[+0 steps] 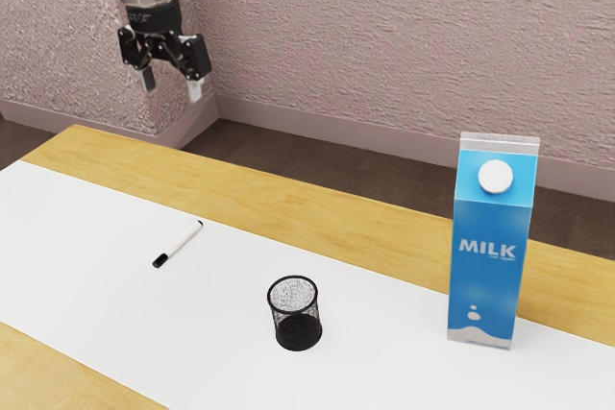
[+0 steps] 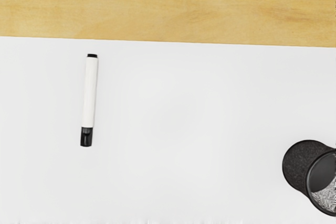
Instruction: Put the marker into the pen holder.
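Two fingers of the gripper (image 1: 171,86) stand apart from each other. The marker (image 1: 181,241) lies flat on the white mat (image 1: 86,256), lower than the gripper and well away from it. The pen holder (image 1: 298,332) stands upright.

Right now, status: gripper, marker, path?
Gripper open, raised, empty. Marker flat on white strip, outside pen holder. Nothing seen between gripper and marker; milk carton aside.
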Controlling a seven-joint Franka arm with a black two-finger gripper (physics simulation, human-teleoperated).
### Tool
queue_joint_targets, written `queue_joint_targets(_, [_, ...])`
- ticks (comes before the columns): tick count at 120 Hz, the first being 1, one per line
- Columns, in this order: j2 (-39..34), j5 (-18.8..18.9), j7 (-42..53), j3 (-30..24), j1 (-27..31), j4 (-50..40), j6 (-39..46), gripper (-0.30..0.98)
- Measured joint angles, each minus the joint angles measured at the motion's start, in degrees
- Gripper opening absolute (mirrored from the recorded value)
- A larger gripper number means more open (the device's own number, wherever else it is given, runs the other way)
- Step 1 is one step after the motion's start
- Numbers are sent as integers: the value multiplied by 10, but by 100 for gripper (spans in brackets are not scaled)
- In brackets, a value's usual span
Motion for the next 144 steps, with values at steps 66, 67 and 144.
queue_joint_targets(66, [-81, -17, -5, 11, -9, -355, 161, 69])
queue_joint_targets(67, [-80, -17, -5, 11, -8, -362, 167, 69])
queue_joint_targets(144, [118, -5, 101, 83, 2, -318, 406, 69])
